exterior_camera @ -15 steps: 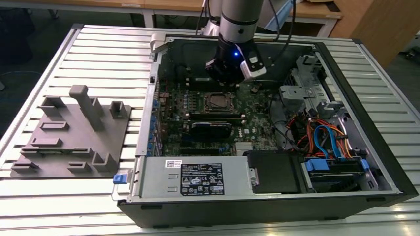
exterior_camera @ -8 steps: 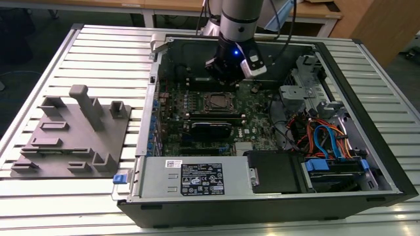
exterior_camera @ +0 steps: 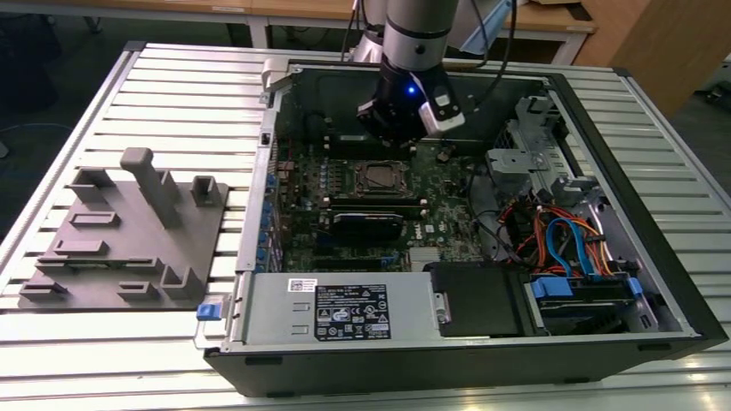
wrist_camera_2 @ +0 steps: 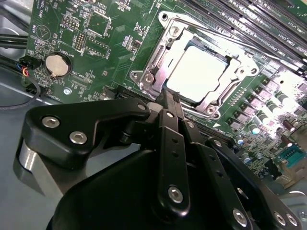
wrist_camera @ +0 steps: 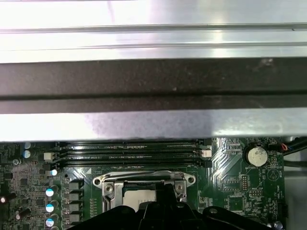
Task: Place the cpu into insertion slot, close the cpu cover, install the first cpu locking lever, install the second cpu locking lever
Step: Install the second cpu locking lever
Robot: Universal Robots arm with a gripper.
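In the second wrist view the cpu (wrist_camera_2: 196, 75) lies flat in the insertion slot (exterior_camera: 381, 178), its silvery top glaring under the light. The cpu cover (wrist_camera_2: 157, 56) rests down around it as a metal frame. My gripper (wrist_camera_2: 169, 96) hangs just above the socket's near edge with its black fingers (wrist_camera_2: 165, 124) pressed together and nothing between them. In the exterior view the gripper (exterior_camera: 395, 139) sits inside the open computer case, a little behind the socket. The first wrist view shows the socket (wrist_camera: 144, 184) partly hidden behind the gripper (wrist_camera: 160, 201).
Long black memory slots (wrist_camera: 129, 152) run beside the socket, below the case wall (wrist_camera: 153, 86). A coin battery (wrist_camera_2: 56, 64) sits on the green board. The power supply (exterior_camera: 331, 312) and cabled drive cage (exterior_camera: 571, 248) fill the case front. A grey fixture plate (exterior_camera: 126, 231) lies at the exterior view's left.
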